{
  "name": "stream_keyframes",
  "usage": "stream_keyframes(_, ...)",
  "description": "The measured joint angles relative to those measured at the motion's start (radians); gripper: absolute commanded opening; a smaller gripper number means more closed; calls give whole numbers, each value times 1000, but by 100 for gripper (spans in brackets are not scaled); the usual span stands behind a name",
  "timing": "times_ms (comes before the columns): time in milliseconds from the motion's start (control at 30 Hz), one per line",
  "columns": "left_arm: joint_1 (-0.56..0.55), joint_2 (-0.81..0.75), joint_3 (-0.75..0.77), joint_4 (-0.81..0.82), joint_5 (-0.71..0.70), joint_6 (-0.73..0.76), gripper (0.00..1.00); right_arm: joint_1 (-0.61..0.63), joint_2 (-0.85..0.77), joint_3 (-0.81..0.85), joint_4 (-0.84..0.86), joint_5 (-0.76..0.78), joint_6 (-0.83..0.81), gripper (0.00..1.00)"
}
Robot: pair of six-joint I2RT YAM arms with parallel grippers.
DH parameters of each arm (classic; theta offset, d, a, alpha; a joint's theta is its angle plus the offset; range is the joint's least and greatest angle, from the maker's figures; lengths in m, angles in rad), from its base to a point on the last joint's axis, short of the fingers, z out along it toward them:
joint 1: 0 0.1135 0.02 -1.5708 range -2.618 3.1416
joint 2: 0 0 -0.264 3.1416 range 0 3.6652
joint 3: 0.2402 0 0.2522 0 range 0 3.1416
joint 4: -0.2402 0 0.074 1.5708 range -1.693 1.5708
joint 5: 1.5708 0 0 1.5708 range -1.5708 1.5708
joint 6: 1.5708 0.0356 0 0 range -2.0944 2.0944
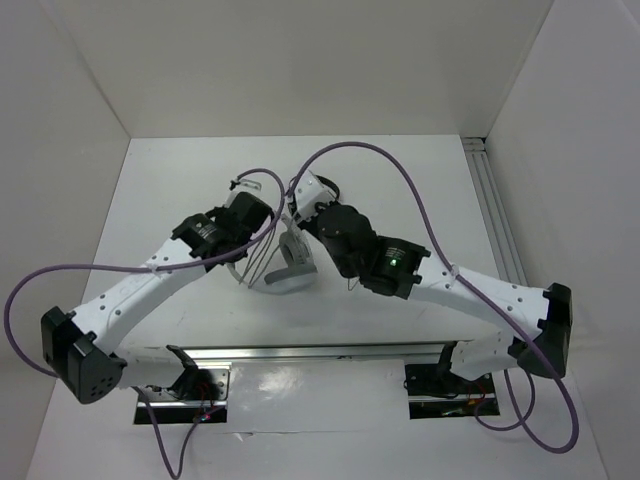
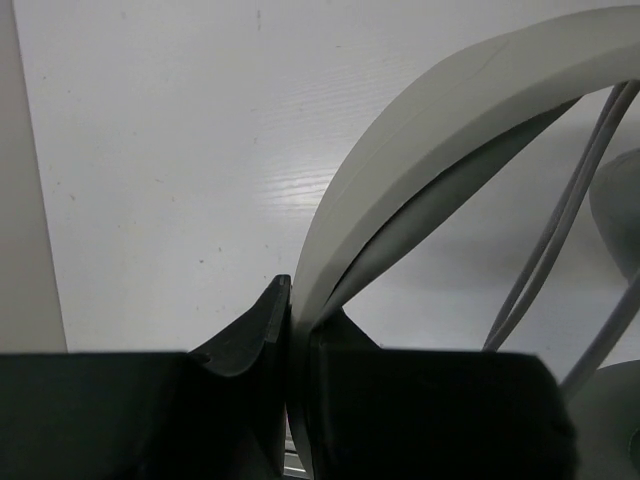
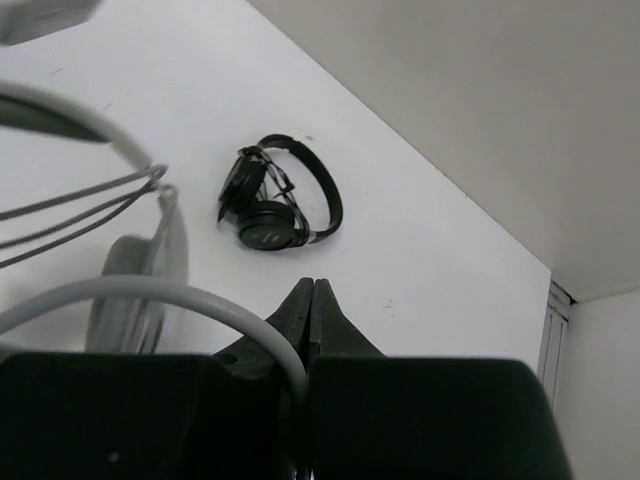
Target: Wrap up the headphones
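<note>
1. The left gripper [image 2: 298,345] was narrow, its jaws clamped on the edge of the headband [image 2: 420,130]. The band arched up and to the right from the fingertips.
2. Right of that gripper, two strands of the cable [image 2: 553,235] ran side by side under the arch.
3. The right gripper [image 3: 312,310] had its fingers pressed together. A grey loop of cable curved in from the left and ended at the seam between them, so it looked pinched there.
4. Left of the right gripper stood a grey ear cup [image 3: 130,285], with more cable strands stretched above it.
5. Beyond the right gripper's tips, black headphones [image 3: 280,205] lay on the counter [image 2: 180,150], well apart from it.
6. In the top view, the headphones [image 1: 290,270] sat between the two grippers, with both arms reaching in from either side.
</note>
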Motion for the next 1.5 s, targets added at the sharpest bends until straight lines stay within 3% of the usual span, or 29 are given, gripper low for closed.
stream_keyframes(200,-72,-137,-42,14,93,23,0,-137,-1,0,56,-64,0,0)
stream_keyframes(400,-111,-272,20,39,217,27,0,-303,23,1,63,-245,28,0)
stream_keyframes(533,-118,-283,137,27,287,43,0,-394,65,10,81,-438,75,0)
stream_keyframes(800,-126,-248,365,-124,446,128,0,-542,63,-48,273,-885,220,20)
stream_keyframes(867,-134,-237,423,-153,480,140,0,-566,64,-96,325,-970,266,20)
stream_keyframes(1133,-137,-183,558,-166,496,136,0,-541,175,-253,663,-1266,511,38)
stream_keyframes(1300,-137,-169,568,-139,434,95,0,-459,327,-298,909,-1339,657,40)
stream_keyframes(1500,-137,-140,613,-84,249,-14,0,-358,498,-381,1176,-1373,801,40)
